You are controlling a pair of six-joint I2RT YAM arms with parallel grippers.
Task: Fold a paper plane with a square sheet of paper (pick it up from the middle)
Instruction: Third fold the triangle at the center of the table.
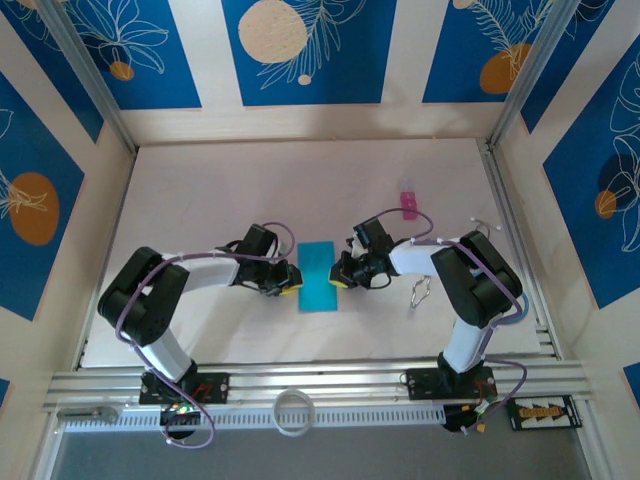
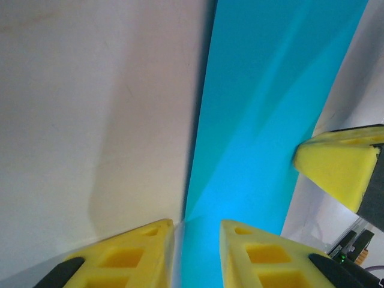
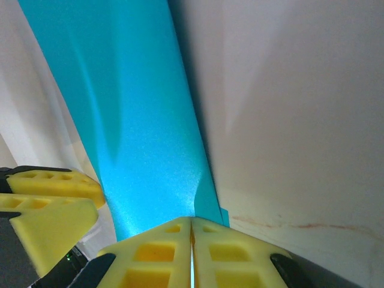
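Observation:
The square sheet of paper (image 1: 320,276), cyan-blue, lies as a narrow upright rectangle on the white table between my two grippers. My left gripper (image 1: 290,280) sits at its left edge. In the left wrist view the paper (image 2: 270,120) shows diagonal creases, and the left gripper (image 2: 197,223) stands open, its yellow fingers straddling that edge with a gap. My right gripper (image 1: 342,275) is at the right edge. The right wrist view has the gripper (image 3: 191,219) shut on the paper (image 3: 132,132), the edge pinched between its pads.
A small pink object (image 1: 408,203) lies at the back right of the table. A small metal clip (image 1: 420,290) rests beside the right arm's forearm. A white ring (image 1: 293,412) sits on the front rail. Patterned blue wall panels enclose the table.

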